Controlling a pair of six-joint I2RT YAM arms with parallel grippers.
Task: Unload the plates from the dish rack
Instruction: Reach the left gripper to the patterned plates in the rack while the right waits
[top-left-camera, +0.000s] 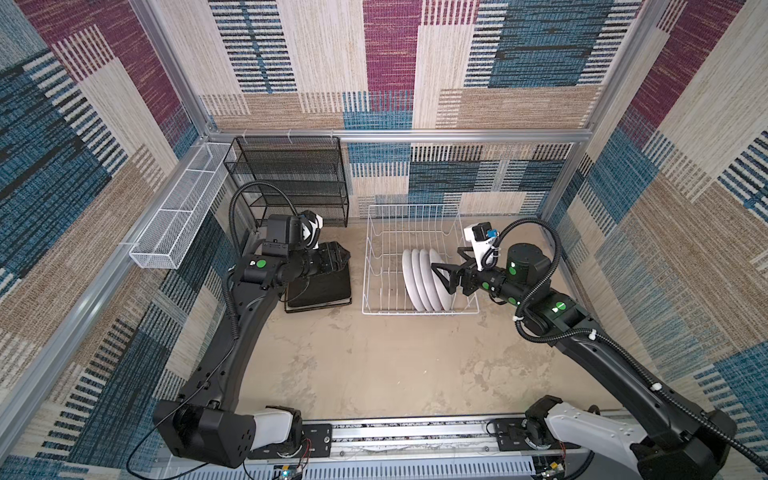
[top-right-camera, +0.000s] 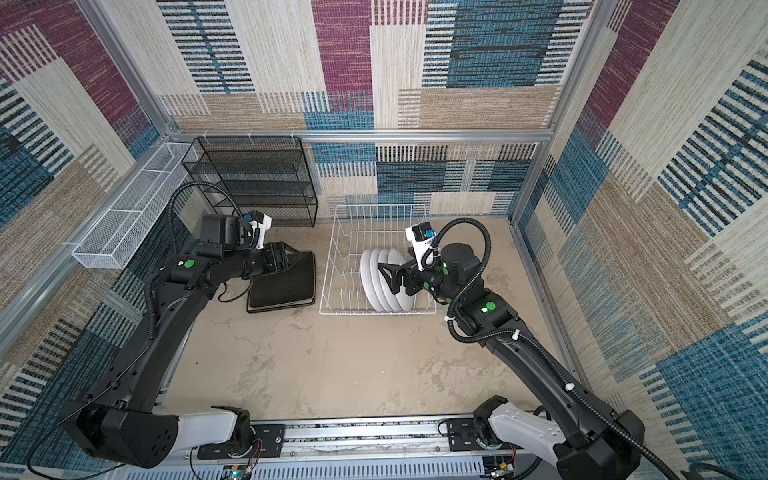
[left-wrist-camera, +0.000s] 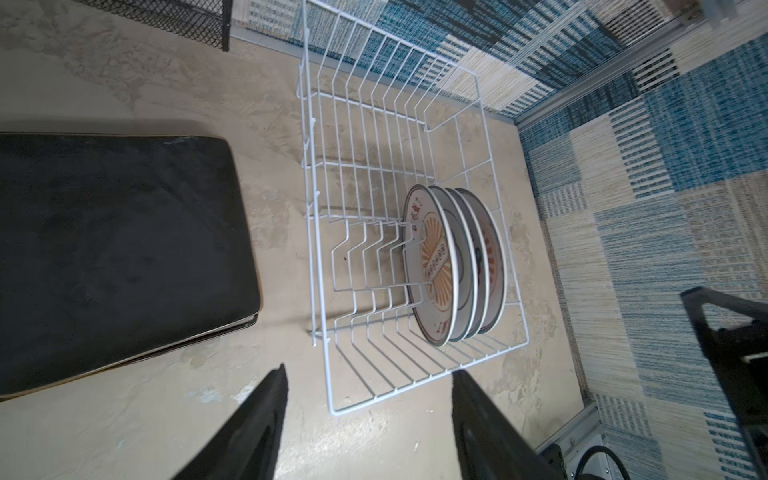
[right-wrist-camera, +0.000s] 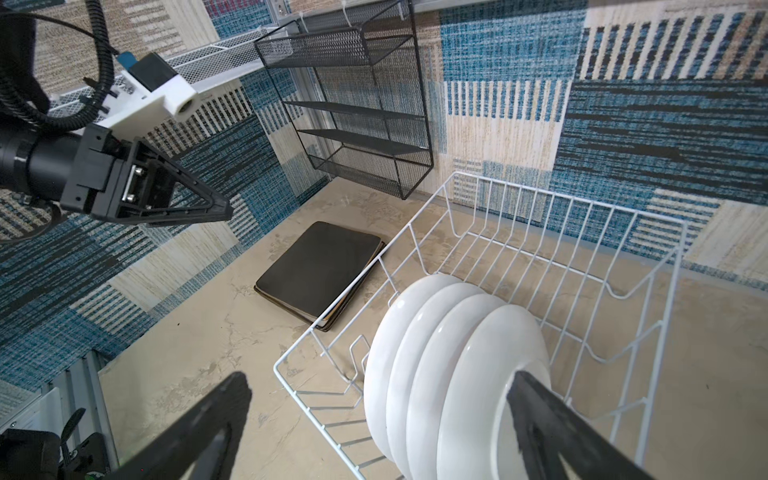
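The dish rack (top-left-camera: 415, 216) stands on the counter (top-left-camera: 374, 365) and serves as the landmark. Four round plates (top-left-camera: 419, 282) stand on edge between its tines, packed close together at its near right end in both top views. Their printed faces turn toward the rack's left side and their plain white backs (right-wrist-camera: 449, 365) toward its right.

The square plates (top-left-camera: 328, 291) lie just left of the rack, outside it, stacked flat on the counter with black backs up.

The left hand (top-left-camera: 343, 255) hangs over that stack, beside the rack's left wall. Its fingers (left-wrist-camera: 257, 419) stand moderately apart with nothing between them.

The right hand (top-left-camera: 442, 276) reaches in over the rack's right side, at the round plates. Its jaws are spread wide and grip nothing. In the right wrist view one finger (right-wrist-camera: 540, 419) crosses the back of the plate nearest the rack's right wall; whether it touches cannot be told. The other finger (right-wrist-camera: 208, 419) sits out past the rack's rim.

Behind the rack's left corner stands a black mesh shelf (top-left-camera: 286, 178), and farther left hangs a white mesh basket (top-left-camera: 174, 220).
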